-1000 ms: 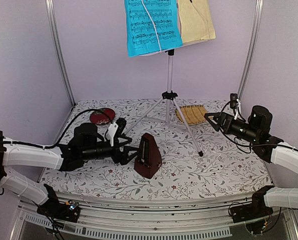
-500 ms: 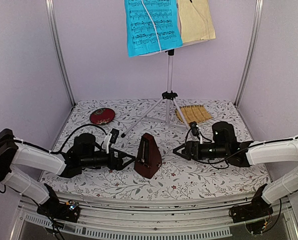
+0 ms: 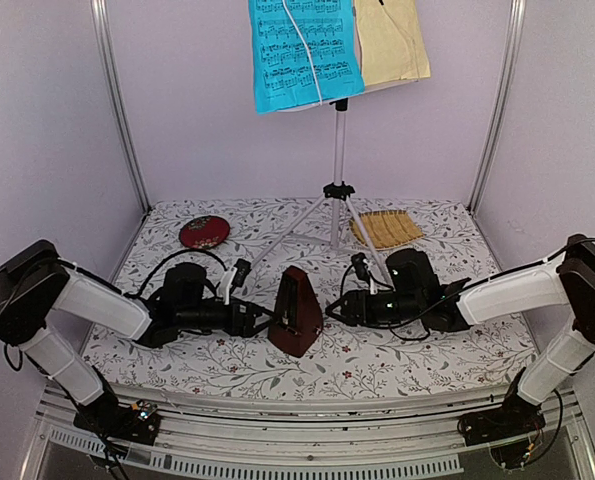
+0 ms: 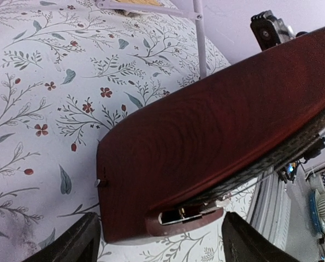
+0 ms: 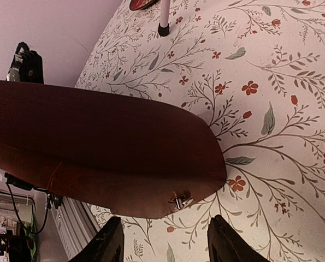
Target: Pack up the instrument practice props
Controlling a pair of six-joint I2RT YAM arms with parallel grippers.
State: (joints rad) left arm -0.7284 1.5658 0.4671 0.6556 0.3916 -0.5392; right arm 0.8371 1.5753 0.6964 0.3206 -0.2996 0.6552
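Observation:
The dark red-brown pyramid metronome (image 3: 297, 311) stands upright on the floral cloth between my two arms. My left gripper (image 3: 261, 318) is open just left of it; the metronome fills the left wrist view (image 4: 217, 125), its base between the two fingertips (image 4: 75, 243). My right gripper (image 3: 332, 308) is open just right of it; the right wrist view shows the metronome's side (image 5: 96, 147) with a small winding key (image 5: 179, 201). The silver tripod music stand (image 3: 338, 150) stands behind, holding a blue sheet (image 3: 302, 50) and a pale-yellow sheet (image 3: 389, 40).
A dark red round disc (image 3: 204, 231) lies at the back left. A woven straw mat (image 3: 386, 228) lies at the back right, behind a tripod leg (image 3: 384, 258). Metal frame posts (image 3: 117, 100) stand at the back corners.
My right arm swung in from the right side and came down to the metronome's right face. My left gripper lowered and closed in on the metronome's left side.

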